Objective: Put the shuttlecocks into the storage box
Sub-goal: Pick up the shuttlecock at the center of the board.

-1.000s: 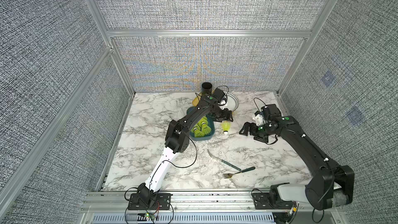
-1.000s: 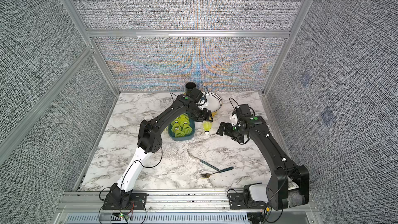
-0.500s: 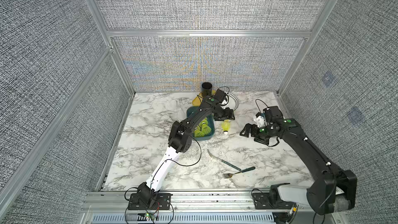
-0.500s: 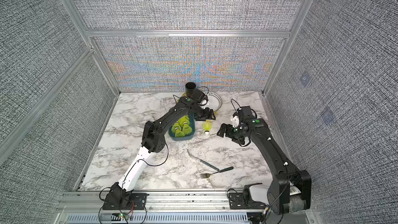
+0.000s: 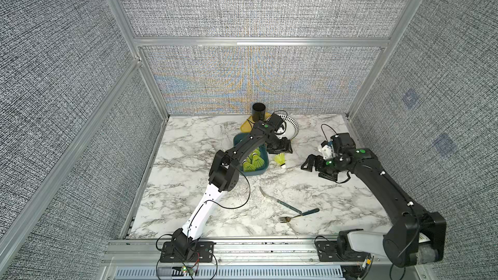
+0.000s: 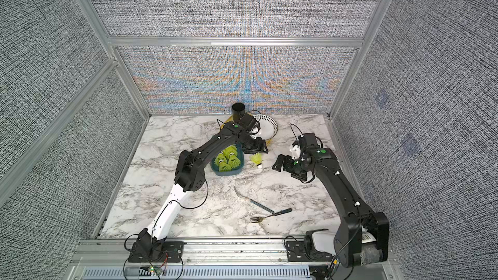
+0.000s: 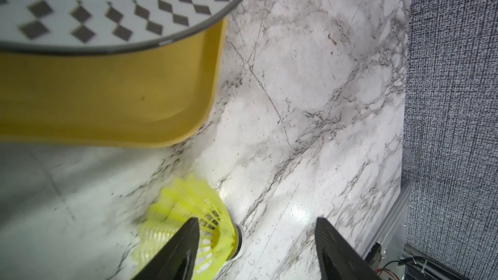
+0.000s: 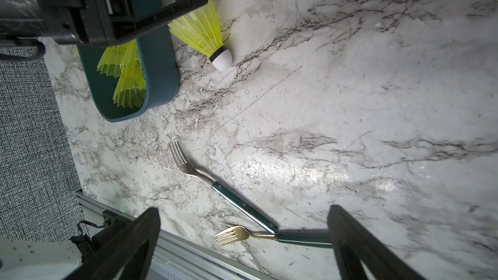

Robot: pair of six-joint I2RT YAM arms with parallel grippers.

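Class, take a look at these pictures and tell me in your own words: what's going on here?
Two robot arms are collecting shuttlecocks into the teal storage box. Several already lie inside; one loose shuttlecock lies on the marble table right beside the box. The left end effector hangs just above it, jaws open, not closed on it. The right end effector hovers nearby, open and empty.
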